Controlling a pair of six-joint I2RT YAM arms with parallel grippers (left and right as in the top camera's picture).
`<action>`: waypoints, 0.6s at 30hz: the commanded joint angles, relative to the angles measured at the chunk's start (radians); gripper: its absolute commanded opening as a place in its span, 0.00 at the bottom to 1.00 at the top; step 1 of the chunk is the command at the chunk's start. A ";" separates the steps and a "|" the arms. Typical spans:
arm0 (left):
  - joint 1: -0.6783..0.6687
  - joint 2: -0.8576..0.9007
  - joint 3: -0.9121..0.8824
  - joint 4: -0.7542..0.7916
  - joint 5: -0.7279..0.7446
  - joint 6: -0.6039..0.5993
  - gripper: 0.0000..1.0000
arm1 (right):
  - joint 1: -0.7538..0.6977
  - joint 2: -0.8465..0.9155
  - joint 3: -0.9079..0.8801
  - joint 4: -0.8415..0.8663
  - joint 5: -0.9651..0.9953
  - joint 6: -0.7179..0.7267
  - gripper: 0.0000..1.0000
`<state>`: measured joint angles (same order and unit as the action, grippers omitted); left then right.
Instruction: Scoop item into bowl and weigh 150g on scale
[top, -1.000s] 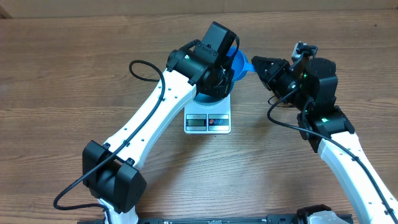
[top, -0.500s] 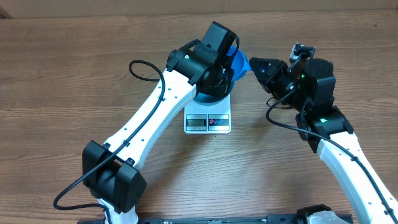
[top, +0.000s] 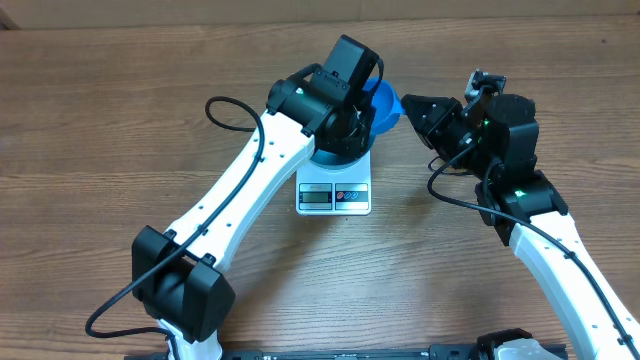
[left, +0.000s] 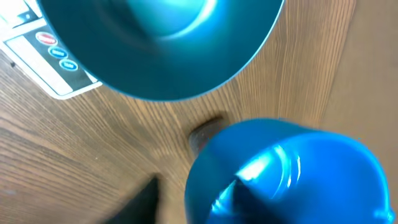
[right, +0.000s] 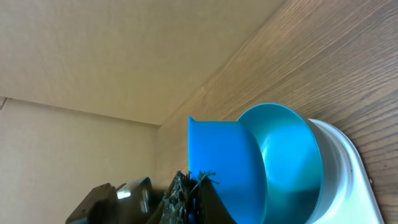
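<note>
No beans show anywhere: what can be seen of the inside of the round blue bowl (left: 161, 50) is smooth and bare, so I'd judge the weighing has hardly begun. The bowl sits on the small white kitchen scale (top: 334, 195) just above the middle of the overhead view, overhanging it, and is mostly hidden under the left arm. A small blue scoop (left: 286, 174) is just beside the bowl's rim, low and right in the left wrist view; its inside is too blurred to tell whether it is loaded. The right hand (top: 412, 103) is closed and reaches in from the right with the scoop hard against its fingertips, though I cannot tell if it truly pinches it. The left hand (top: 345, 130) hangs over the bowl; it is partly open. Beans like these should be hard, light and loose, quick to roll and bounce, so they can only be taken by the scoop, held at its handle and kept level. The bowl looks light and slick, so it is best left untouched, since any nudge would upset the reading. The wooden tabletop (top: 120, 110) spreads around.
</note>
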<state>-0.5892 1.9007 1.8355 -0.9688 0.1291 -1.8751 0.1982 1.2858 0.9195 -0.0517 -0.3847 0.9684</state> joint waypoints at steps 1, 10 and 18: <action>0.038 0.000 0.026 0.004 -0.005 0.057 1.00 | 0.003 -0.006 0.018 0.041 0.011 -0.003 0.04; 0.204 -0.001 0.103 -0.043 0.296 0.451 1.00 | -0.050 -0.006 0.018 0.075 0.053 -0.014 0.04; 0.294 -0.001 0.385 -0.342 0.185 0.938 1.00 | -0.210 -0.008 0.068 0.057 -0.090 -0.256 0.04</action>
<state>-0.3126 1.9026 2.1033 -1.2430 0.3943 -1.2392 0.0502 1.2850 0.9211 0.0319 -0.4038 0.8604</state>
